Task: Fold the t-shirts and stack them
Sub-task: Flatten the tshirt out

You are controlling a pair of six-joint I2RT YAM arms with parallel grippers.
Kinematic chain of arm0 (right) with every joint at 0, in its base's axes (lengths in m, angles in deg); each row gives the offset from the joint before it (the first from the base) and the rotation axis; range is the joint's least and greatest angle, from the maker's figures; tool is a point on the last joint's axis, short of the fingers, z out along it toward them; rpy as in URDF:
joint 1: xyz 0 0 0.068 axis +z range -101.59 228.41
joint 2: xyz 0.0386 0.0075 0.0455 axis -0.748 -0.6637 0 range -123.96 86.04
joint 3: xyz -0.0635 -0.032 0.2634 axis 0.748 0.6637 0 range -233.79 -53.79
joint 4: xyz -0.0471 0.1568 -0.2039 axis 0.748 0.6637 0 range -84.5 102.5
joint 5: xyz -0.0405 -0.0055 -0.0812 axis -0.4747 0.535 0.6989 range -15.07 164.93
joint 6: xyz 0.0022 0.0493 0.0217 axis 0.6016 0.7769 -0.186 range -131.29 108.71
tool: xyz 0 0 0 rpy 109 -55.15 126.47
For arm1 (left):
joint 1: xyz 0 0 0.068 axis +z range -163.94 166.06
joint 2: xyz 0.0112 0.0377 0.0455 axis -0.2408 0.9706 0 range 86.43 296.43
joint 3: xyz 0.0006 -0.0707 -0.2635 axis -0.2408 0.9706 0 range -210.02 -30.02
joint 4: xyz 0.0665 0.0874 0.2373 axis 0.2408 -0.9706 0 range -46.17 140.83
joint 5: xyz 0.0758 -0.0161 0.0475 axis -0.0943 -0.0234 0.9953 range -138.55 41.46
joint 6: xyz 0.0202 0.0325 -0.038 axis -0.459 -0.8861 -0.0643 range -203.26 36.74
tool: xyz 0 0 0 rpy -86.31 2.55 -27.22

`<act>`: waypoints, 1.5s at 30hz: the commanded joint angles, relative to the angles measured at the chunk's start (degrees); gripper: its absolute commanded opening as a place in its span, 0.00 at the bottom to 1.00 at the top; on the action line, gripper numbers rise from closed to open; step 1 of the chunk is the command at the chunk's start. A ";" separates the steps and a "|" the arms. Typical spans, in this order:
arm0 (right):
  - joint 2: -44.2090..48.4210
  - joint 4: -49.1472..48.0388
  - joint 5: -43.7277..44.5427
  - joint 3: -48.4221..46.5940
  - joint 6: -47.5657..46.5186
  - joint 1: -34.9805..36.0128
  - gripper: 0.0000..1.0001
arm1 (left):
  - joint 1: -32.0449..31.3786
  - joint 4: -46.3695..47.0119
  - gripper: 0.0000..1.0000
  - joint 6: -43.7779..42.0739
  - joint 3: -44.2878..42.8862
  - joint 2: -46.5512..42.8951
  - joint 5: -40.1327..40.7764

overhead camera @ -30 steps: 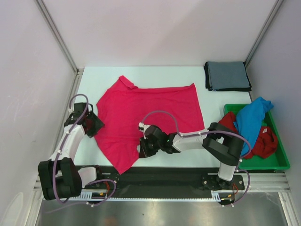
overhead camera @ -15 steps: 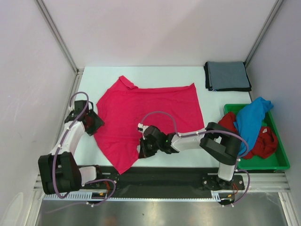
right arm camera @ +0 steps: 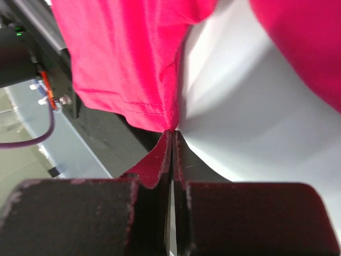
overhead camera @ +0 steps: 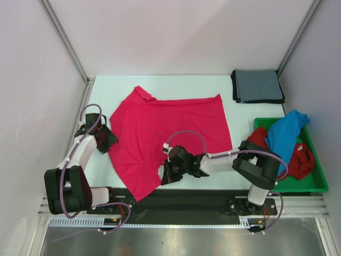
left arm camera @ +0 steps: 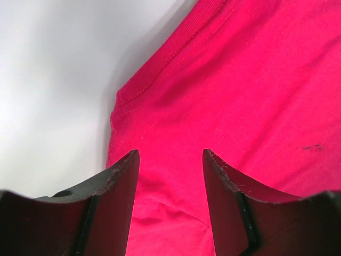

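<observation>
We judge the step in hand to be the straightening of the near sleeve of the pink shirt [overhead camera: 165, 130], which lies spread on the counter [overhead camera: 176, 85], left of centre. The right gripper [overhead camera: 163, 178] is closed tight on the shirt's near edge; in its wrist view the fingers pinch a corner of hem [right arm camera: 173, 133] with no gap between them. The left gripper [left arm camera: 170, 157] stands apart, its fingers over the cloth just inside the shirt's left edge without biting it.

To fold the shirt well afterwards, we should close the left gripper on a good fold of cloth, taking the hem and not just a thread of it. Both arms should then lift together and carry the cloth over evenly, so the edge lands straight and no crease is dragged in. The right pinch is thin, so a quick pull could slip it.

The right arm reaches far to its left, its forearm lying low along the near edge. The left arm stretches forward along the counter's left side, wrist turned in toward the shirt.

A grey shirt [overhead camera: 257, 85] lies folded at the far right. A blue shirt [overhead camera: 285, 136] and a red shirt [overhead camera: 301, 160] wait in the tray [overhead camera: 314, 186].
</observation>
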 commanded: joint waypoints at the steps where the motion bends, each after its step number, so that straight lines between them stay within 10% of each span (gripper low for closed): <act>1: 0.21 -3.13 -3.65 -0.05 1.09 0.30 0.01 | 0.42 0.52 0.56 -1.46 -0.99 -0.65 1.51; 11: 8.36 11.66 -2.81 -2.60 -6.01 -3.55 0.32 | 0.34 -0.46 0.58 -3.92 -4.68 -5.58 3.54; 18: 19.01 20.68 9.78 -5.15 -12.44 -23.05 0.55 | -0.19 16.66 0.65 -4.02 -4.94 -5.68 -9.91; 29: -1.87 14.79 8.73 -27.46 -19.90 -52.32 0.59 | -1.42 39.09 0.55 0.64 -30.20 29.96 -25.10; 38: -19.56 20.33 10.84 -49.44 -18.95 -57.61 0.59 | -3.44 24.17 0.58 -2.88 -73.00 59.35 -21.26; 45: -24.23 19.28 10.05 -53.32 -15.08 -58.32 0.60 | -4.58 24.49 0.52 0.90 -82.29 69.30 -19.58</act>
